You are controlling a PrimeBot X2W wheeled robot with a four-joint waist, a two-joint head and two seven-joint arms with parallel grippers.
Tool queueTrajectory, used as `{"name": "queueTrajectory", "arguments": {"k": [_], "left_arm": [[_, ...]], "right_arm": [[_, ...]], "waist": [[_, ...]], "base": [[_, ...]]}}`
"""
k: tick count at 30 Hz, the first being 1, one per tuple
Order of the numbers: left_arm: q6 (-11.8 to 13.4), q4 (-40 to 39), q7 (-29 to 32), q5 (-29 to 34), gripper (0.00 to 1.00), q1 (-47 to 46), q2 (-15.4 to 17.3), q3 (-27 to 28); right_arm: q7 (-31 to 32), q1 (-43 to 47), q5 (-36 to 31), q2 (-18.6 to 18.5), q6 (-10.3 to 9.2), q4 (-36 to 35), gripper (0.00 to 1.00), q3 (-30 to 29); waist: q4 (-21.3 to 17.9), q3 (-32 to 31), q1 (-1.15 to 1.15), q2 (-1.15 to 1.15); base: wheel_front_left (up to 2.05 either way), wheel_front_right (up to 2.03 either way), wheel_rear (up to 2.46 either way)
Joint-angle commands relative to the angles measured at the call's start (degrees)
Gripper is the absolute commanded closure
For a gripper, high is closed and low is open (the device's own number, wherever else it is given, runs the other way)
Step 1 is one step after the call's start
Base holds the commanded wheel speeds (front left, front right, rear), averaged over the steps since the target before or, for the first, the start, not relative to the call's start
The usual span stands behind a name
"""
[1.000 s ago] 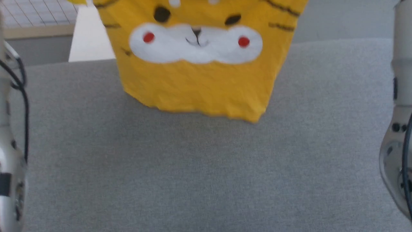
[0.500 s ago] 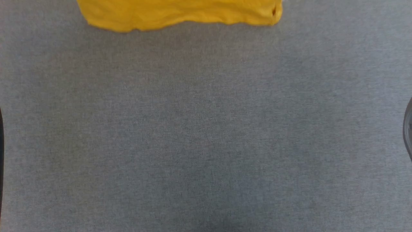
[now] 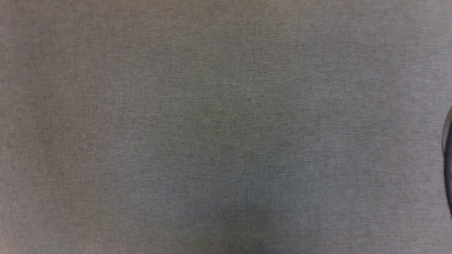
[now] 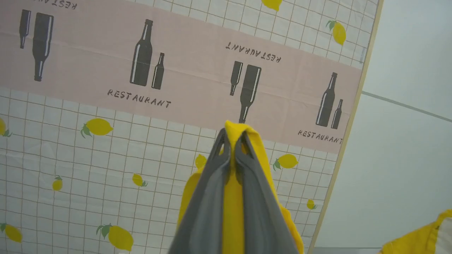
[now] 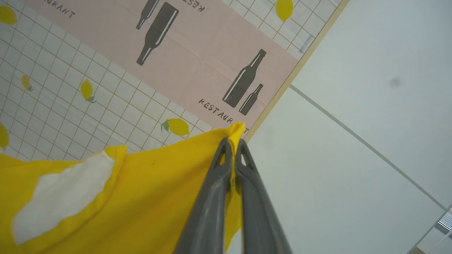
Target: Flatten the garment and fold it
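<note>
Between the two pincers the yellow shirt [image 5: 141, 183] hangs in the air. The left pincer [image 4: 231, 141] is pressed together on one pinch of its cloth and the right pincer [image 5: 233, 143] on another, with a lemon-print tablecloth [image 4: 88, 158] behind. Over the last second the head camera has tipped down from the shirt's hem onto the grey desk [image 3: 226, 127]; the camera moved, and whether the shirt did too cannot be told. The robot is probably sighting where to lay the shirt flat, and folding has not begun.

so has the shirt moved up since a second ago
cannot tell: the whole head view has shifted across the grey surface, so the camera moved, leaving no fixed thing to judge the garment against.
</note>
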Motion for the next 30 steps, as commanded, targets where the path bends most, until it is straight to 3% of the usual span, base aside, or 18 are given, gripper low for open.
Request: {"name": "queueTrajectory", "arguments": {"k": [1,7,15,22,30], "left_arm": [[-0.39,-0.52,-0.54,-1.74,1.00,2.29,1.16,-0.96],[-0.40,-4.20,1.69,-8.93,1.00,9.57,5.55,-7.18],[-0.40,-13.46,7.45,-17.62,1.00,22.04,12.91,-15.72],[-0.09,-21.69,8.10,-23.00,1.00,36.46,17.37,-17.60],[4.18,-30.01,7.98,-29.39,1.00,54.56,21.57,-16.48]], "right_arm": [[-0.66,2.09,-0.17,-0.02,-0.09,0.39,1.00,0.02],[-1.48,8.23,4.57,-0.02,-0.09,2.54,1.00,1.04],[5.50,20.20,23.64,-0.02,-0.09,2.31,1.00,5.35],[13.91,35.12,36.38,-0.03,-0.09,-8.49,1.00,8.03],[22.94,54.89,46.70,-2.20,-0.09,-25.33,1.00,3.83]], "waist": [[1.24,1.07,-0.02,0.00],[1.59,0.15,-0.02,0.00],[1.43,-3.55,-0.02,0.00],[0.96,-8.72,-0.02,0.00],[0.44,-14.74,-0.02,0.00]], "base": [[0.00,0.00,0.00],[0.00,0.00,0.00],[0.00,0.00,0.00],[0.00,0.00,0.00],[0.00,0.00,0.00]]}}
